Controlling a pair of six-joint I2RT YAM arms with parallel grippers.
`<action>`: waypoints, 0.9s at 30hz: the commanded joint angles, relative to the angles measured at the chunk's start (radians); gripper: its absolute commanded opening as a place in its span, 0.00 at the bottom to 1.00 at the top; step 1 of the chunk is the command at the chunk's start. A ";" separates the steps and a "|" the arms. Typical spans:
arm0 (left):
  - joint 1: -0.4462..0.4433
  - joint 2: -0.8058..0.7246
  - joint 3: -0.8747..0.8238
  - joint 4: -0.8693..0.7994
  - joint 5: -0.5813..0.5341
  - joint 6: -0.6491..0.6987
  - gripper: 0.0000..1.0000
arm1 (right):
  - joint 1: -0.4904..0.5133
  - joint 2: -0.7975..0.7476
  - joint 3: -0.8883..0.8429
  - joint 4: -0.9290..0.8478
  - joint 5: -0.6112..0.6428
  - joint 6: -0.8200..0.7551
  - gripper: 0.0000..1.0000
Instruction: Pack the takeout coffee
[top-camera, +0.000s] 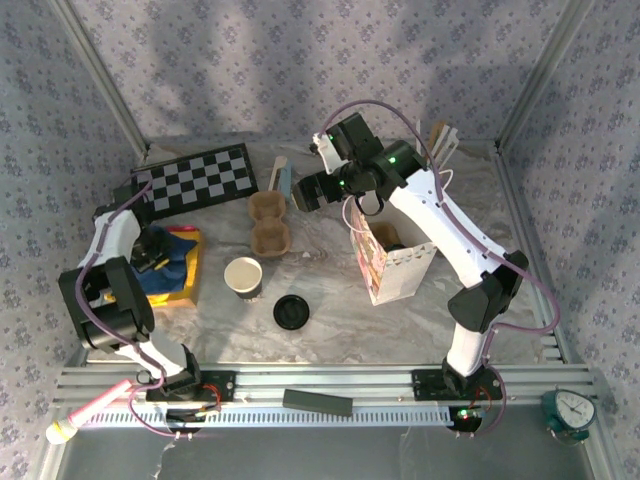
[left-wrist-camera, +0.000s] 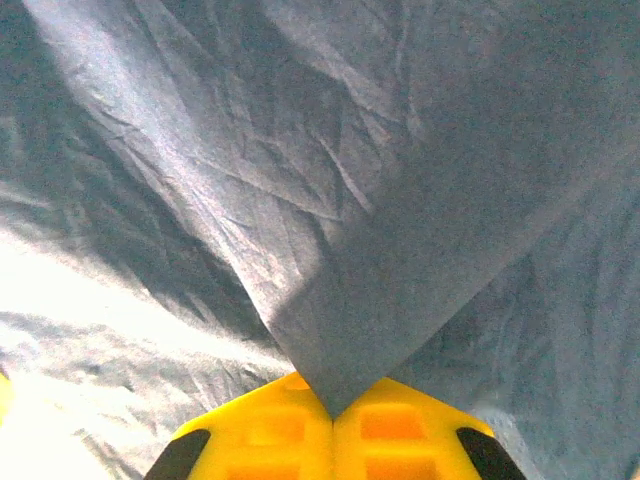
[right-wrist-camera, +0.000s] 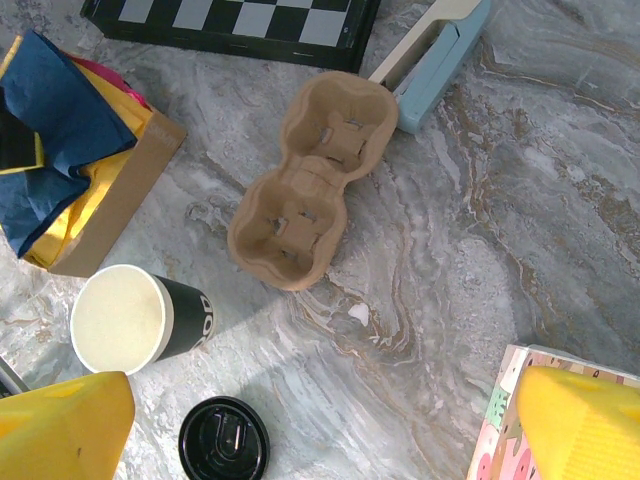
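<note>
The takeout coffee cup is in view; something dark (top-camera: 388, 237) shows inside the open pink patterned paper bag (top-camera: 395, 262), and I cannot tell what it is. The lidless cup (top-camera: 243, 277) with a white inside stands mid-table, with a loose flat black lid (top-camera: 290, 312) to its right. My left gripper (top-camera: 152, 257) sits over the napkin box, its yellow fingers (left-wrist-camera: 260, 430) shut on a corner of a blue napkin (left-wrist-camera: 400, 200). High above the cup carrier, my right gripper (right-wrist-camera: 325, 428) is open with nothing between its fingers.
A brown two-cup carrier (top-camera: 269, 222) lies beyond the cup. A cardboard box (top-camera: 190, 275) of blue and yellow napkins is at the left. A chessboard (top-camera: 195, 178) and a light blue stapler-like tool (top-camera: 281, 175) lie at the back. A black bar (top-camera: 317, 402) rests on the front rail.
</note>
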 joint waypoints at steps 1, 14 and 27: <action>0.011 -0.059 0.058 -0.090 -0.018 -0.006 0.03 | -0.005 -0.027 -0.007 0.005 0.010 0.016 1.00; -0.066 -0.195 0.215 -0.200 0.089 -0.053 0.00 | -0.059 -0.102 -0.071 0.063 0.075 0.091 1.00; -0.564 -0.115 0.635 -0.149 0.142 -0.178 0.00 | -0.117 -0.327 -0.136 0.095 0.275 0.112 1.00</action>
